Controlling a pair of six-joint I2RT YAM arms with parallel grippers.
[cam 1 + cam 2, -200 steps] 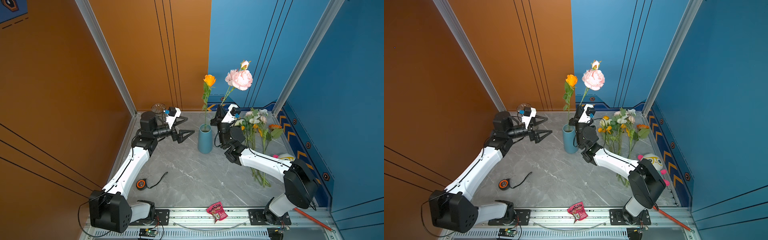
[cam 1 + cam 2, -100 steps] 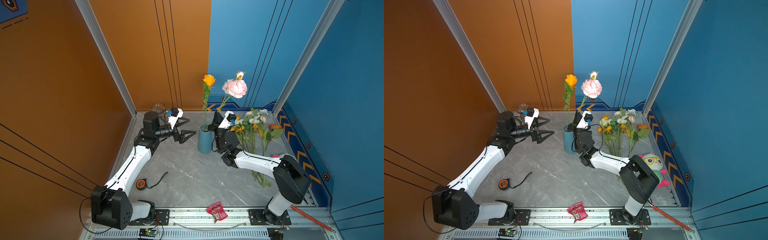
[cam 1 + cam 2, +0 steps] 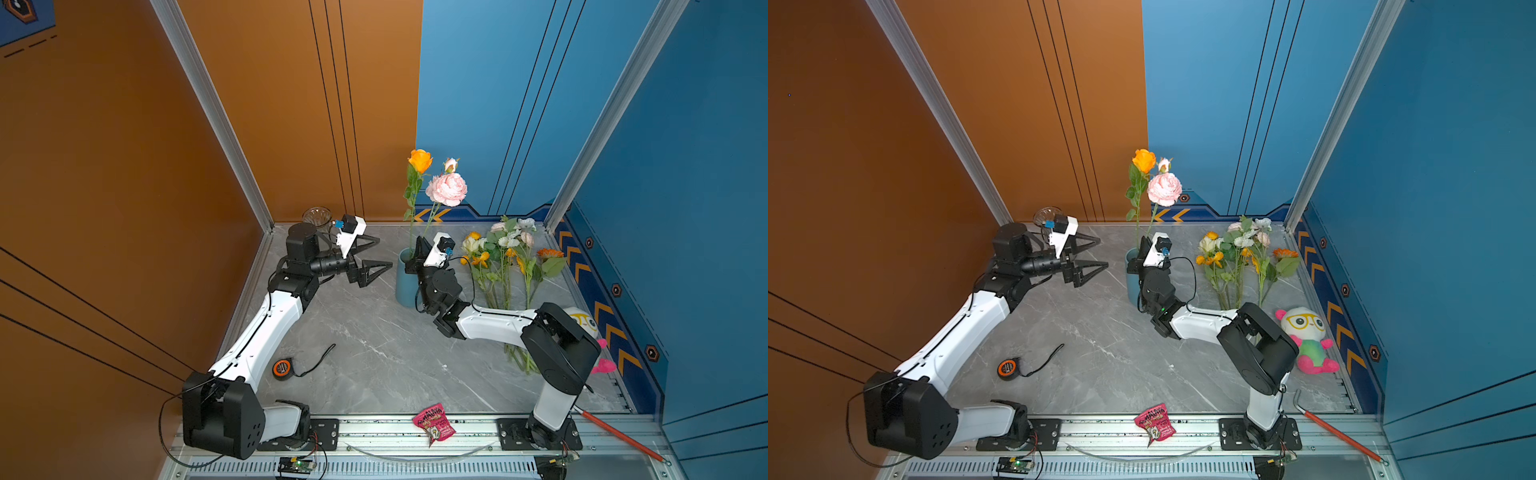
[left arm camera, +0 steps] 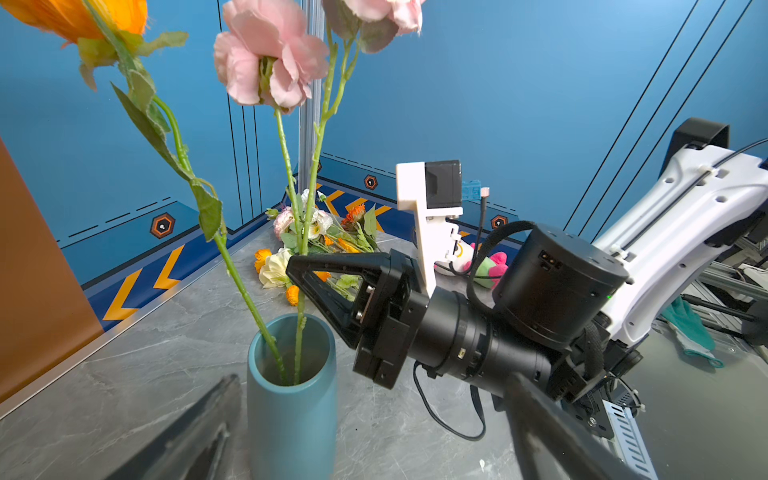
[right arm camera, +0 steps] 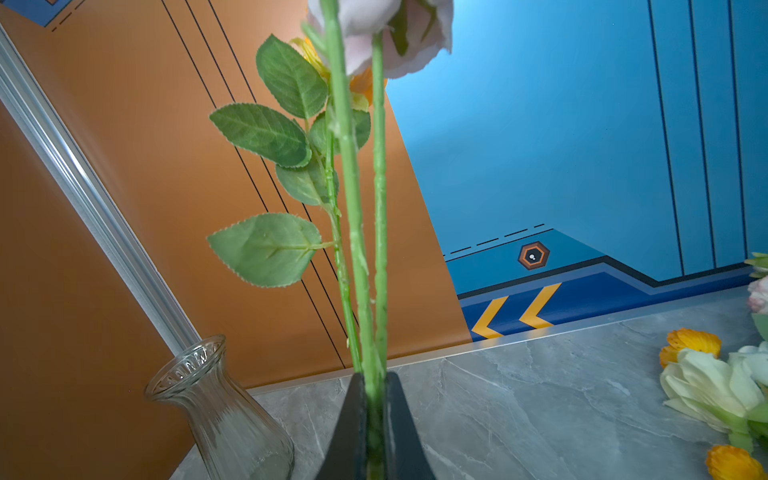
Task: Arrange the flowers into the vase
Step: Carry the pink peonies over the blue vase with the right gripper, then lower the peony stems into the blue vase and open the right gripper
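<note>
1. Well in front of the teal vase (image 3: 401, 284), at the front rail: pink snack packet (image 3: 432, 424). Front-left of the vase: orange tape measure (image 3: 281, 368). Front-right: plush toy (image 3: 1304, 332). Leave all three alone.
2. Left of the vase and apart from it: left gripper (image 3: 384, 252), spread wide, holding nothing. Hold it off, ready to steady the vase in case of tipping.
3. Just above the vase's rim: right gripper (image 5: 375, 380), clamped tight on the stem of the pink rose (image 3: 446, 189), with the stem's lower end already inside the mouth, beside the orange rose (image 3: 419, 160) standing there.
4. Lower straight down toward the vase's floor. Avoid any sideways drag, for fear of levering the narrow vase over through such tall stems. Release slowly, then back away clear of leaves and both stems.
5. Right of the vase, flat on the table: loose flowers (image 3: 507, 257), white, yellow, orange and pale pink, likely next to fetch.
6. Behind and left of the vase, in the corner: empty glass vase (image 5: 224, 415).
</note>
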